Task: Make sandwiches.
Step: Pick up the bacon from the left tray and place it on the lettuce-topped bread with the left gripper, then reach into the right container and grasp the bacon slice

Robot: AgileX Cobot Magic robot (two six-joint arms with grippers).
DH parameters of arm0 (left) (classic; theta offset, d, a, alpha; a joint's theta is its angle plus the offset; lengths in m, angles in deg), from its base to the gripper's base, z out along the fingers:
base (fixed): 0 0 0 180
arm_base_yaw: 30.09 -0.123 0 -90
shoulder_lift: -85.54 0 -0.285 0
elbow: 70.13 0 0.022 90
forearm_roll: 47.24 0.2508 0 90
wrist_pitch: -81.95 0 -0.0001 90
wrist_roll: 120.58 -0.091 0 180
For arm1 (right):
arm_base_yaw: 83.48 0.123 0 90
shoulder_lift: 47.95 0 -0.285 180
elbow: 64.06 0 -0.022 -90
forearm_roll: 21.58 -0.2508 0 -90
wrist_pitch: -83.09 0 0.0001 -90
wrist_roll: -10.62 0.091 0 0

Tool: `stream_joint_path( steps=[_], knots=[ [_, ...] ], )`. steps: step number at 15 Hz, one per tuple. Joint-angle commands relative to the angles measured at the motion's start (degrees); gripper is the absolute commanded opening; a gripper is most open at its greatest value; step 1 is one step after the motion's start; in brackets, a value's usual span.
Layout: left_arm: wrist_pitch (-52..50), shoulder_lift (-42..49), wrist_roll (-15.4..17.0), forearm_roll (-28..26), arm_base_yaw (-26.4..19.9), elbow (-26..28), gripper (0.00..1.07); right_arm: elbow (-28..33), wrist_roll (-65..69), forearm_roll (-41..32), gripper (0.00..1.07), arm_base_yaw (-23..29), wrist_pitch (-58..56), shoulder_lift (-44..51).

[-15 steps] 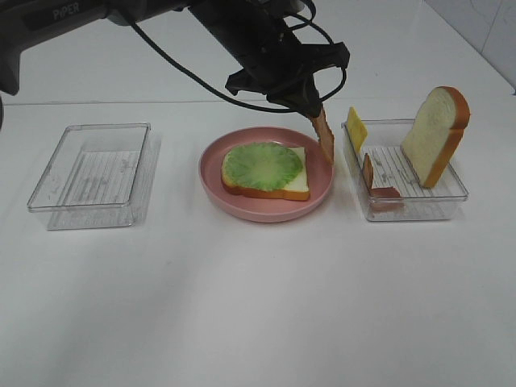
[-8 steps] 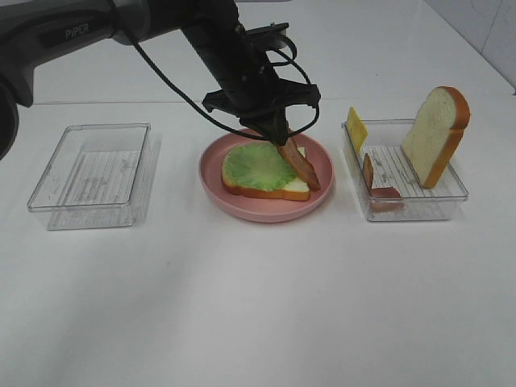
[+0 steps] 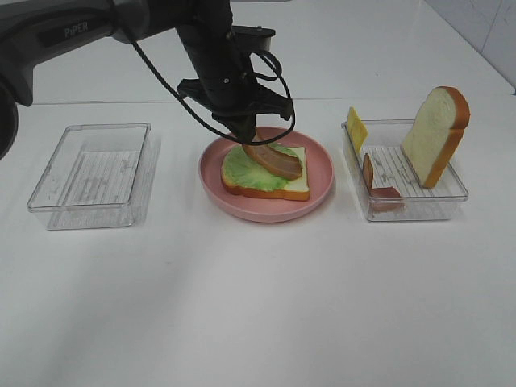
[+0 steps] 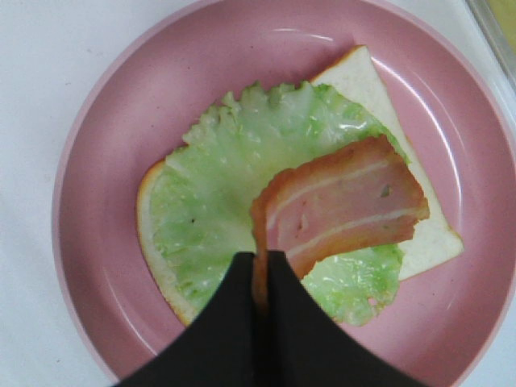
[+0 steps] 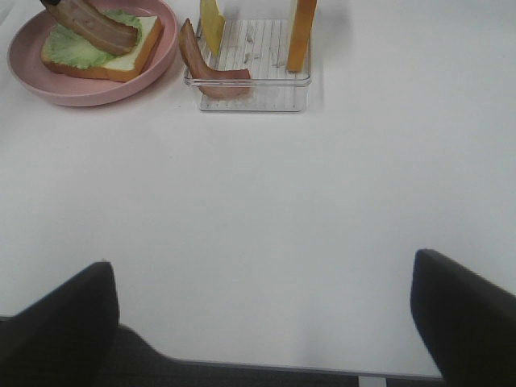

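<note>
Left tool, pinched shut on one end of the bacon strip, holds it draped over the lettuce leaf and bread slice on the pink plate. The strip appears light and limp, so an end grip suits it. Right tool stands wide and empty, well apart from the plate.

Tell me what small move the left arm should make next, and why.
Probably open the left gripper and let go: the reddish-brown bacon strip it pinches by one end already lies on the green lettuce leaf over the white bread slice in the round pink plate, so only release seems left.
</note>
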Motion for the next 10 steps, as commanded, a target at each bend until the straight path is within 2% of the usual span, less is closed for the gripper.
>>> stream_joint_path(
  steps=[1, 2, 4, 5, 6, 7, 10],
  knots=[
    [0.69, 0.57, 0.63, 0.06, 0.06, 0.17, 0.0, 0.11, -0.29, -0.34, 0.96, -0.29, 0.34, 1.6],
    [0.46, 0.57, 0.63, 0.06, 0.06, 0.17, 0.0, 0.11, -0.29, -0.34, 0.96, -0.29, 0.34, 1.6],
    [-0.11, 0.57, 0.63, 0.11, 0.06, 0.17, 0.18, 0.11, -0.29, -0.34, 0.96, -0.29, 0.34, 1.6],
    [-0.23, 0.63, 0.63, 0.46, 0.06, 0.17, 0.43, 0.11, -0.29, -0.34, 0.96, -0.29, 0.34, 1.6],
    [0.97, 0.74, 0.57, 0.57, 0.06, 0.57, 0.92, 0.11, -0.29, -0.34, 0.96, -0.29, 0.34, 1.6],
    [2.69, 0.74, 0.69, 0.74, 0.11, 1.83, 1.01, 0.11, -0.29, -0.34, 0.96, -0.29, 0.34, 1.6],
    [9.28, 0.74, 0.69, 1.03, 0.11, 7.68, 1.01, 0.11, -0.29, -0.34, 0.96, -0.29, 0.34, 1.6]
  ],
)
